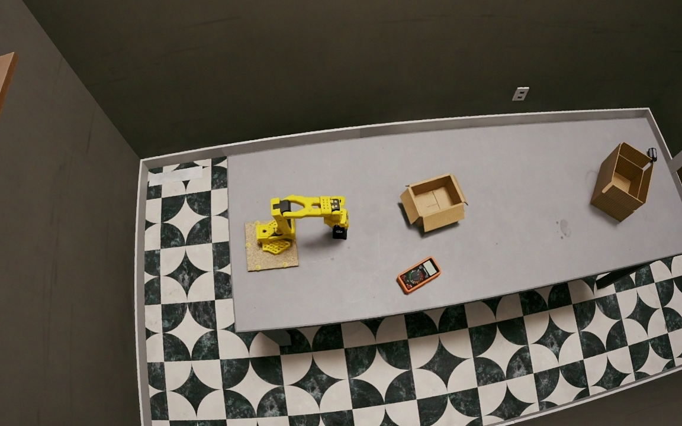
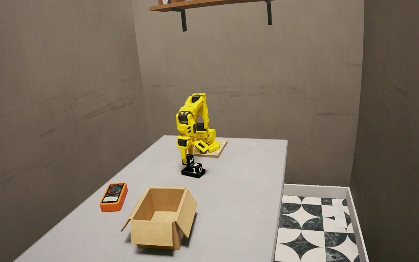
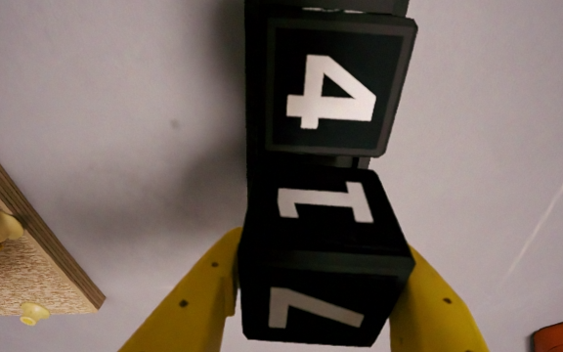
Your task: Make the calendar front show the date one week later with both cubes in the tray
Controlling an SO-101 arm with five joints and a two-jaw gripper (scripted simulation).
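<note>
My gripper (image 2: 187,159) (image 3: 324,266) is shut on a black cube (image 2: 190,159) (image 3: 325,240), its fingers on two opposite sides. In the wrist view this cube shows a sideways 1 and a sideways 7. It is held up and looks tilted, over or just behind one end of the black tray (image 2: 190,174) (image 3: 255,117); the exact height is not clear. The other black cube (image 2: 196,168) (image 3: 330,138) sits in the tray's other end, a 4 on top; in the exterior view it shows a 1 and a 0 on its sides. The front with the month's name is not seen.
An open cardboard box (image 1: 441,218) (image 2: 152,233) and an orange multimeter (image 1: 418,274) (image 2: 113,197) lie farther out on the table. A second box (image 1: 609,193) stands at the far right end in the top view. The arm stands on a wooden base board (image 1: 269,260) (image 3: 52,288).
</note>
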